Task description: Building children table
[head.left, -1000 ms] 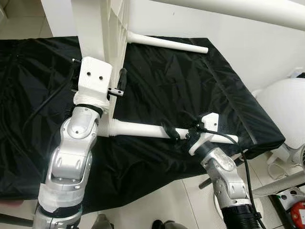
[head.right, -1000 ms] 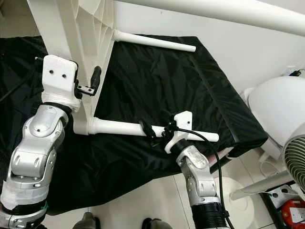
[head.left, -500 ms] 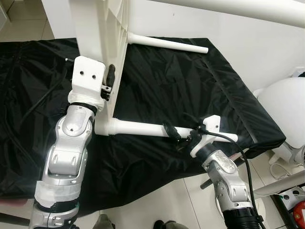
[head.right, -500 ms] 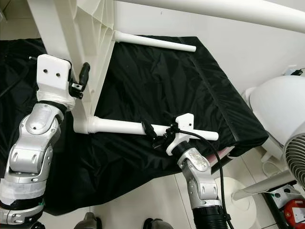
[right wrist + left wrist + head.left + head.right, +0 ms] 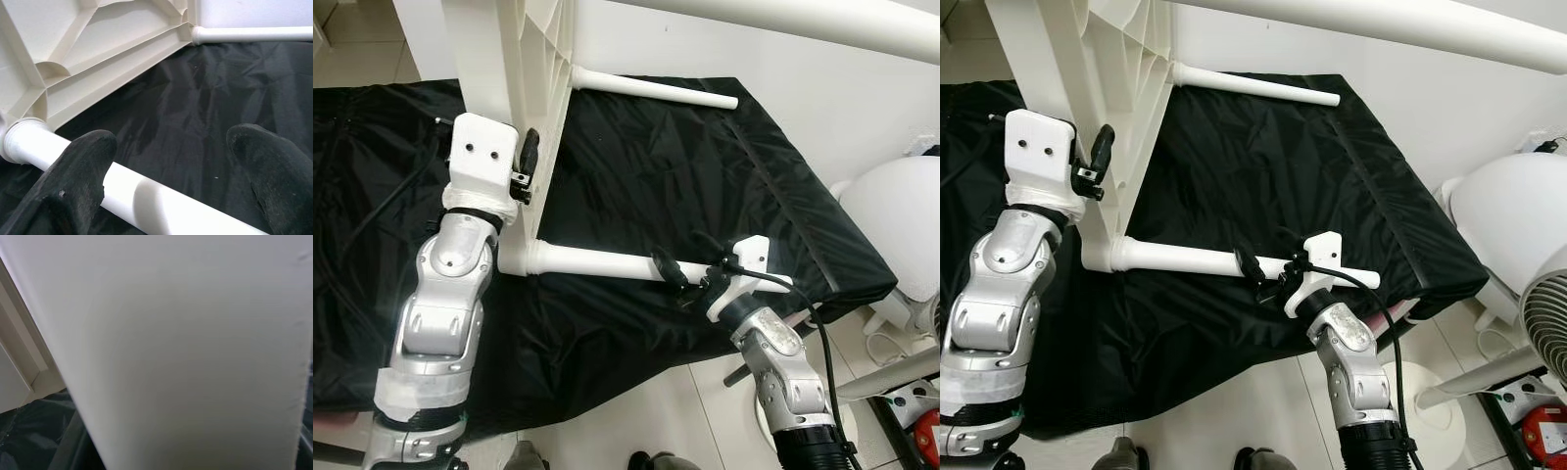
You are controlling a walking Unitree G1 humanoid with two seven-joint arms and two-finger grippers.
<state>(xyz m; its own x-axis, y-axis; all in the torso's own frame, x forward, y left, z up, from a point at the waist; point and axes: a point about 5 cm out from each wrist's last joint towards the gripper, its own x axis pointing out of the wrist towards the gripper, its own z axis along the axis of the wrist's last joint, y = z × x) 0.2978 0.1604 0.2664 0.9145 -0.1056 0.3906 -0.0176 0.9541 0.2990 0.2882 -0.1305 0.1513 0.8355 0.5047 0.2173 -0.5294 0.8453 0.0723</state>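
White kids' tabletop point(image 5: 524, 59) stands on edge at 11 o'clock on black cloth point(image 5: 685, 166). Left gripper point(image 5: 516, 171) clamps its edge to steady it. Right gripper point(image 5: 690, 277), fingers spread, straddles near leg point(image 5: 597, 262), prob. for screwing in.

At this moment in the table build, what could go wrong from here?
The white tabletop stands on edge on the black cover, steadied by the left gripper; if that slips, it may topple. The right gripper sits open around the lower leg, so the leg could sag or twist in its socket. The leg's tip nears the cover's edge, beside a fan.
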